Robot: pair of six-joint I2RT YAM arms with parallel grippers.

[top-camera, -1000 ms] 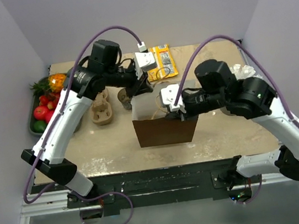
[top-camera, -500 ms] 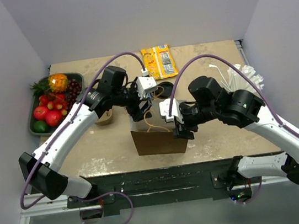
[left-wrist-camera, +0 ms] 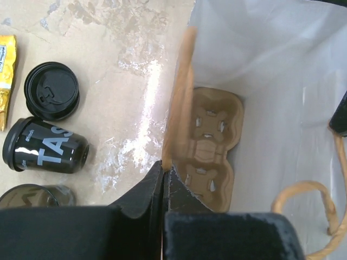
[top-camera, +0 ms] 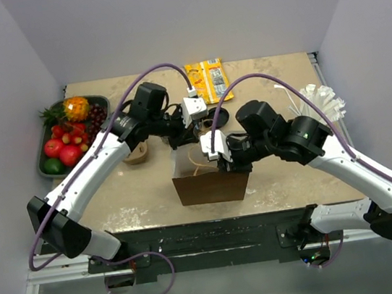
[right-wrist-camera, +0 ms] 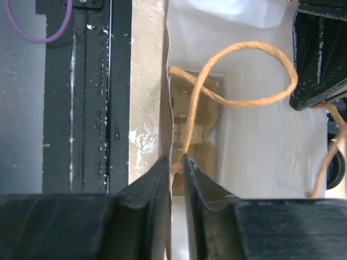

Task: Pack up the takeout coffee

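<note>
Fruit fills the tray at the worktop's left edge, and just to its right a pulp cup carrier sits on the worktop, half under the left arm. Next is the paper bag, standing open near the middle of the front edge. A second carrier lies flat on its floor, long axis along the bag's length. The left gripper is clenched on the bag's far rim, its fingers pressed together over the paper edge. The right gripper pinches the opposite, near wall at the root of a twine handle. Its fingers stand a thin slit apart with the paper between them, so both arms appear to be holding the mouth apart. The coffee is not yet inside. A lidded black cup lies on its side on the worktop just outside the far rim, toward the back edge, with its long axis pointing at the bag and its base end nearest. A black lid, possibly an upright cup seen from above, rests beside it, and another dark cup shows only partly. These all lie on the left gripper's side of the bag, so that arm looks the nearer one to fetch them, though it would first have to release the rim. Near the back edge is a yellow packet, and white straws lie at the right edge.
</note>
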